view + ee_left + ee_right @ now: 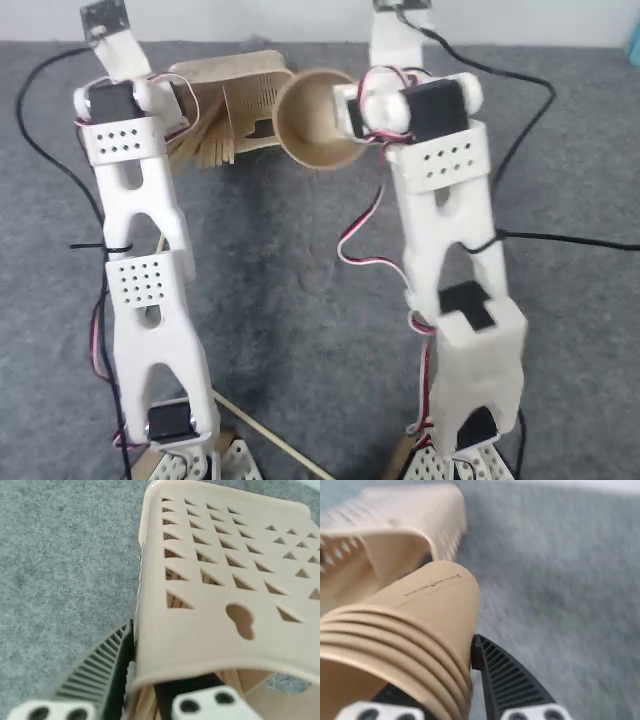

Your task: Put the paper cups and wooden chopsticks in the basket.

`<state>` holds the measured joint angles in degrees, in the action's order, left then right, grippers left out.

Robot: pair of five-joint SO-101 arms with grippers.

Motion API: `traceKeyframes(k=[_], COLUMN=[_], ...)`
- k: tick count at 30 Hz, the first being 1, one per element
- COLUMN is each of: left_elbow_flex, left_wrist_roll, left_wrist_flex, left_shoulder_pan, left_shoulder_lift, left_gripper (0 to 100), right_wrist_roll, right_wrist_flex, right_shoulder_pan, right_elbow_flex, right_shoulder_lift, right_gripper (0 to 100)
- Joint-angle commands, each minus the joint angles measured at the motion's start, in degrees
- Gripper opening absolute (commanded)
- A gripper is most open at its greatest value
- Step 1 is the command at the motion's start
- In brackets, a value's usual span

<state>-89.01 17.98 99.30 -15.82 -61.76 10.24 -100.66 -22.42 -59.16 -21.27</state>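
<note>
Two jobs are in hand at once. The basket [245, 100] is held tipped on its side at the far end of the table [300, 290], its wall clamped between the fingers of the left gripper [150, 670]. A nested stack of paper cups [315, 120] is pinched at its side by the closed fingers of the right gripper [447, 680] and held just beside the basket, but not inside it. One wooden chopstick [275, 440] is seen lying on the table near the arm bases, untouched. Nothing is judged delivered yet: the cups are to be slid in and the chopstick fetched. Other chopsticks are already in the basket.
</note>
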Motion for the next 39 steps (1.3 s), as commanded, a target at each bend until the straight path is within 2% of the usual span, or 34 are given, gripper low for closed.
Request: traceKeyframes(k=[1,7,11,14,18,20,25,28,32,39], left_elbow_flex=[-0.3,-0.3,-0.3,-0.3,-0.3,-0.3,-0.3,-0.3,-0.3,-0.3], left_wrist_roll=[-0.2,-0.2,-0.2,-0.2,-0.2,-0.2,-0.2,-0.2,-0.2,-0.2], left_wrist_flex=[1.4,1.4,1.4,1.4,1.4,1.4,1.4,1.4,1.4,1.4], left_shoulder_pan=[0.3,0.1,0.1,0.1,0.3,0.3,0.1,0.1,0.3,0.1], left_shoulder_lift=[5.0,5.0,5.0,5.0,5.0,5.0,5.0,5.0,5.0,5.0], left_gripper=[1,1,1,1,1,1,1,1,1,1], right_wrist_roll=[-3.1,-8.8,-14.5,-21.0,-21.6,-21.7,-21.2,-18.9,-13.5,-12.7], right_wrist_flex=[-2.3,-2.2,-2.2,-2.3,-2.3,-2.2,-2.3,-2.1,-0.7,13.3], right_shoulder_pan=[2.2,6.2,12.6,16.7,18.1,17.8,18.2,16.6,9.2,-3.5], right_elbow_flex=[13.2,34.2,42.4,44.5,46.7,46.3,38.9,33.8,27.6,27.4], right_shoulder_lift=[12.1,20.7,22.3,22.3,22.4,22.9,22.9,22.9,22.9,21.1], right_gripper=[0.6,0.6,0.6,1.8,21.0,27.0,20.1,15.7,12.9,13.1])
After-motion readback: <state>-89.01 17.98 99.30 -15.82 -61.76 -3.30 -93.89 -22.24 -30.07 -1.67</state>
